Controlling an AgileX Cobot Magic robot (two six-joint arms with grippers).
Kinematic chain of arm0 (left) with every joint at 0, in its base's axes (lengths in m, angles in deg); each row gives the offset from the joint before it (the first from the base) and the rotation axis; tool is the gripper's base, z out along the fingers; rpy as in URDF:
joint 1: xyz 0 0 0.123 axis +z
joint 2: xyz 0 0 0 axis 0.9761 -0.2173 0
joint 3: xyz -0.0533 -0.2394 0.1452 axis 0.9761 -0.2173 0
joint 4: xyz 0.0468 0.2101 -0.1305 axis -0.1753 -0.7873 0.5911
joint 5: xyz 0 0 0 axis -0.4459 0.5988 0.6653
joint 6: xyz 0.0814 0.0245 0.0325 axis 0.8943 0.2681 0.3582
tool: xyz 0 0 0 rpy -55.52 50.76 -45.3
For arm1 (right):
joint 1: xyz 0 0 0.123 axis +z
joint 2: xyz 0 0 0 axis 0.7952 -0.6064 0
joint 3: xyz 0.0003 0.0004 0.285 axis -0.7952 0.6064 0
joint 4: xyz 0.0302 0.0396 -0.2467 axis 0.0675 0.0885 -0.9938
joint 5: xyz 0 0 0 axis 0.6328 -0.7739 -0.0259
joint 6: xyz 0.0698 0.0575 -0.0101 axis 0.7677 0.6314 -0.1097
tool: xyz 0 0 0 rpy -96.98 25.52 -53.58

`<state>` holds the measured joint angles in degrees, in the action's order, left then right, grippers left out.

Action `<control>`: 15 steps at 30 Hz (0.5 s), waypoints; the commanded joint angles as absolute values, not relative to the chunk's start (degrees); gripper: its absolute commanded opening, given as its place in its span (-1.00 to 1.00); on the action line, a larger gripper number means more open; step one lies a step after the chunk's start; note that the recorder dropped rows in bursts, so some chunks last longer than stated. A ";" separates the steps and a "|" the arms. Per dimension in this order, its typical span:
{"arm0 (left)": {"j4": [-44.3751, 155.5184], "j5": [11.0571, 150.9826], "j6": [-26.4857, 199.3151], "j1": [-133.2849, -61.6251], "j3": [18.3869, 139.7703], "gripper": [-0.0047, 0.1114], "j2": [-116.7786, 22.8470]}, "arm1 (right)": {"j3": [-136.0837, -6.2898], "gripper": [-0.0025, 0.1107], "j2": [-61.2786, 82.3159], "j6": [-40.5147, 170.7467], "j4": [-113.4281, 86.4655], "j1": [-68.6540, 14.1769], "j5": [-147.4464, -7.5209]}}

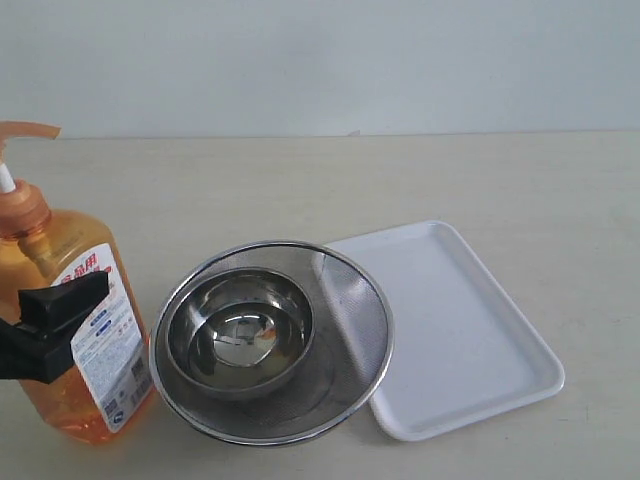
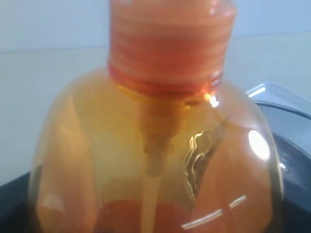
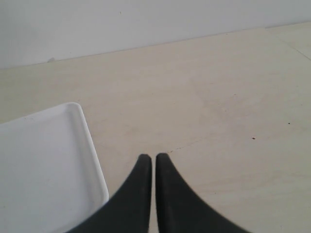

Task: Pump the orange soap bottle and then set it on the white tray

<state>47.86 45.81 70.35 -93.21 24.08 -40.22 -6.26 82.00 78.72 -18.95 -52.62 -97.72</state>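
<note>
Bottle spot: the orange soap bottle [image 1: 45, 245] sits at the near left edge of the exterior view. It fills the left wrist view almost completely.
Long axis: upright, with the pump nozzle [image 1: 25, 130] at the very top and a bit of white stem showing under it, so the pump looks un-pressed right now.
Left hand: the left gripper [image 1: 70, 300] straddles the bottle's body, and one black finger lies across the front label. Can't tell if it's actually squeezing or just resting there, and the other finger is hidden behind the bottle.
Pump vs hand: the nozzle is straight above that grip, so the left arm has to move up to reach it.
In between: the mesh strainer [image 1: 350, 290] with a steel bowl [image 1: 240, 335] inside it sits just right of the bottle.
Tray: the white tray [image 1: 470, 330] lies right of the strainer, its far-left corner tucked under the strainer rim, nothing on it.
Right hand: the right gripper [image 3: 154, 158] is pinched closed on nothing and hangs over bare table [image 3: 218, 97] beside a tray corner, well apart from the bottle.
Who's closer: left arm, easily. The carry would probably go rightward, up and over the strainer.
</note>
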 commanded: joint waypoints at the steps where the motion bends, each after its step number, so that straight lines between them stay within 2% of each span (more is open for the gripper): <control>1: 47.43 43.78 70.48 -93.34 24.50 -0.84 -36.84 | -6.29 -0.96 82.32 78.71 -19.24 -52.67 -97.02; 15: 47.63 44.72 68.68 -93.34 23.90 -0.84 -38.79 | -6.29 -0.96 82.32 78.71 -19.24 -52.67 -97.40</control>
